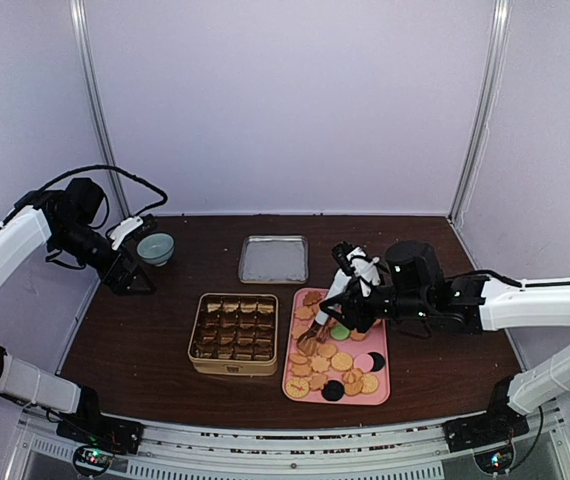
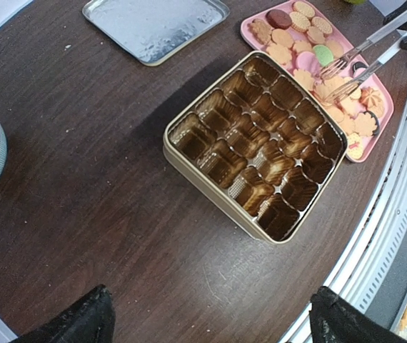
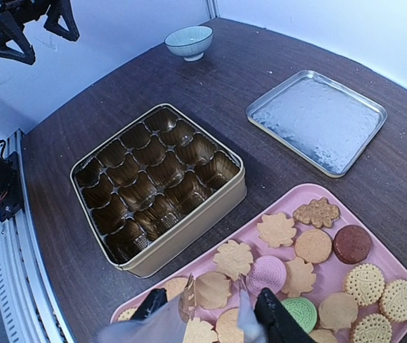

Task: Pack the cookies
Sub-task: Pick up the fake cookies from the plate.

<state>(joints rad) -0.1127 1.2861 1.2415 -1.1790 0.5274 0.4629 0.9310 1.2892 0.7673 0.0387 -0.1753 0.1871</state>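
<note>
Grips metal tongs (image 3: 188,300) in the right end effector (image 3: 214,318), tips just ahead over the cookies (image 3: 275,229) on the pink tray (image 3: 393,259) — likely to spare them crushing. Has the empty tin (image 3: 196,221) close left for short transfers; parks the left end effector (image 1: 133,278) far beyond — wide open, clear.

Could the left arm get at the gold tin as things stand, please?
Probably yes: the left gripper is open and empty, only bare table lies between it and the tin, and the tongs in the right gripper are over the tray.
</note>
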